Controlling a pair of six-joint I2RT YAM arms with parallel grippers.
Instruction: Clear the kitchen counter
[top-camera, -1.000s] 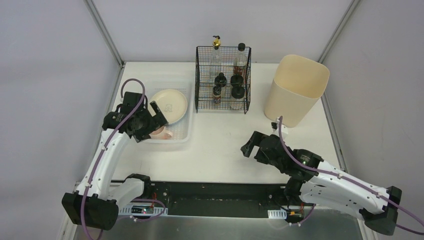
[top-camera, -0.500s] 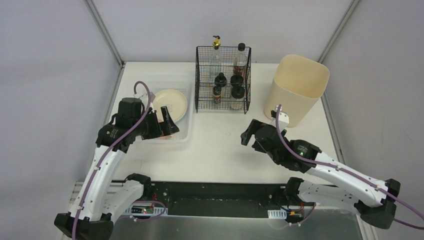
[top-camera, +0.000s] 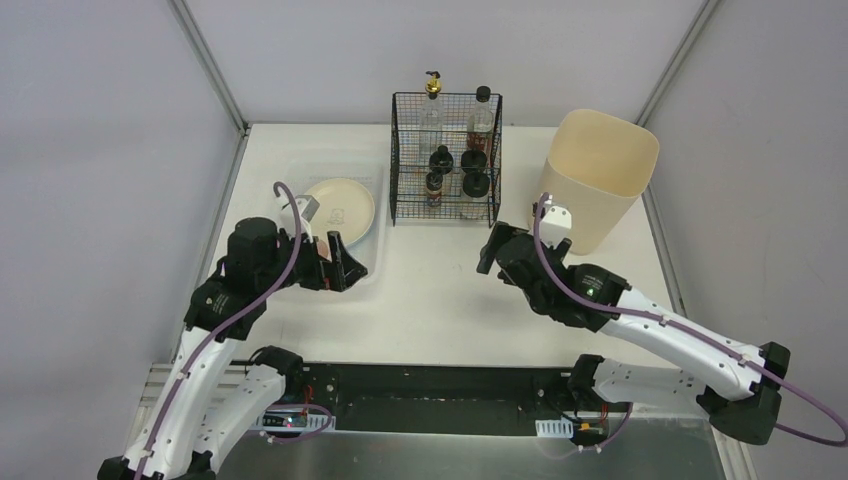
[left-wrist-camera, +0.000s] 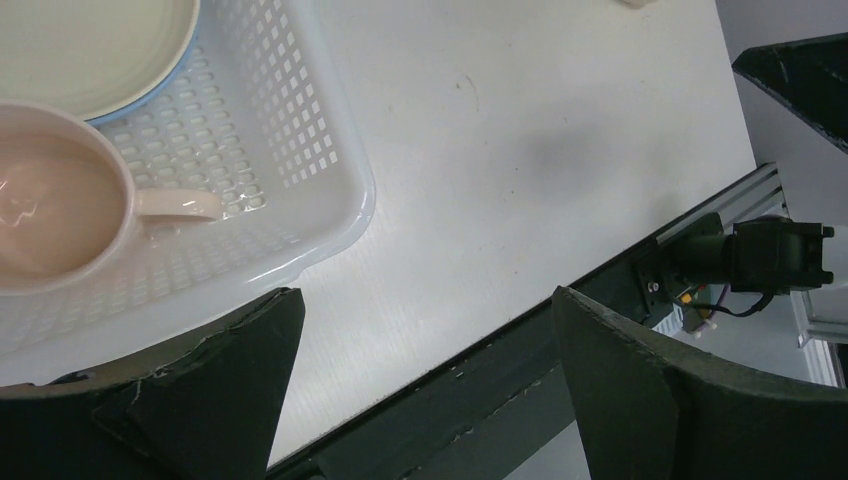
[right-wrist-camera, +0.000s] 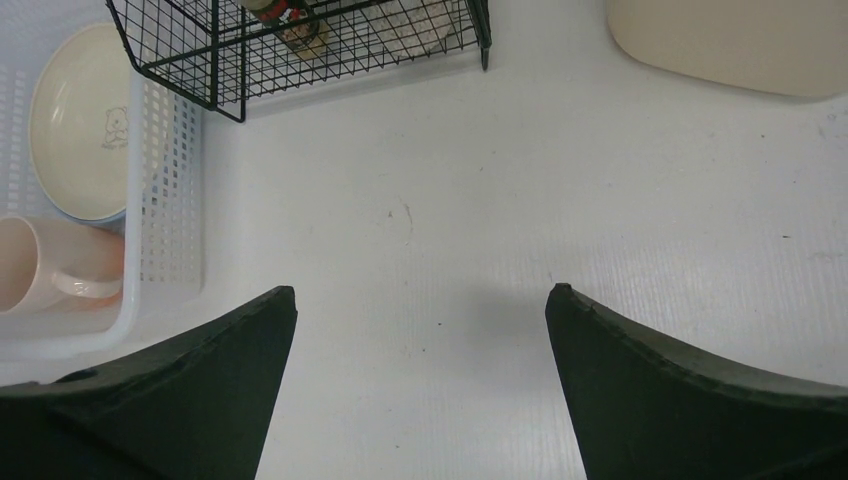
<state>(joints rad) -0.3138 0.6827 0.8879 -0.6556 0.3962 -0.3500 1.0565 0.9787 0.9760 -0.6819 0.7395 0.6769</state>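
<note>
as both stand wide and empty, you log: left gripper (top-camera: 338, 265) over the perforated tray (left-wrist-camera: 300, 150) corner; right gripper (top-camera: 490, 262) above bare tabletop (top-camera: 430, 300), which lies in front of the wire rack. pink mug (left-wrist-camera: 50, 205), plate (top-camera: 340, 208): in tray. check tabletop for strays before parking either arm.

My gripper: my left gripper (left-wrist-camera: 425, 300) is spread wide with nothing between its jaws. One finger (left-wrist-camera: 215, 390) sits low at the left of my view, the other low at the right.
Below me: the bare white kitchen counter (left-wrist-camera: 560, 130), with a faint grey smudge.
Tray: a perforated white tray (left-wrist-camera: 345, 215) at upper left, its corner near my finger.
Mug: a pink mug (left-wrist-camera: 50, 205) upright in the tray, handle toward that corner.
Plate: a cream plate (left-wrist-camera: 100, 45) in the tray, just beyond the mug.
Edge: a black rail (left-wrist-camera: 500, 375) runs along the counter's edge.
</note>
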